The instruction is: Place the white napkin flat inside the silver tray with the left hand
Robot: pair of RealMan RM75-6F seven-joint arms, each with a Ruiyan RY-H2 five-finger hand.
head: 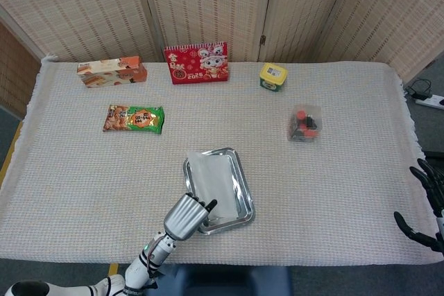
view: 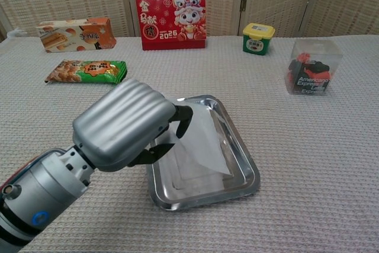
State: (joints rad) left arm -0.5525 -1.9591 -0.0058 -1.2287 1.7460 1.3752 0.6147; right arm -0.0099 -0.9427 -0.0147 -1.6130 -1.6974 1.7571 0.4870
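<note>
The silver tray [view: 249, 170] lies on the woven cloth in front of me, seen from above as tray [head: 245, 200]. The white napkin [view: 200, 141] is spread across the tray's inside, its left edge lifted toward my left hand [view: 125, 125]. That hand hovers over the tray's near-left corner, its dark fingertips [view: 182, 117] still pinching the napkin's edge. From overhead, the napkin [head: 210, 173] covers the tray's far half and the left hand [head: 187, 215] is at its near rim. My right hand [head: 431, 192] hangs off the table's right edge, fingers spread, holding nothing.
Along the back stand an orange box [view: 75, 32], a red calendar [view: 170, 19] and a yellow-lidded jar [view: 257, 38]. A green snack packet [view: 86, 70] lies left of the tray, and a clear box of red and black items [view: 312, 68] sits at the right.
</note>
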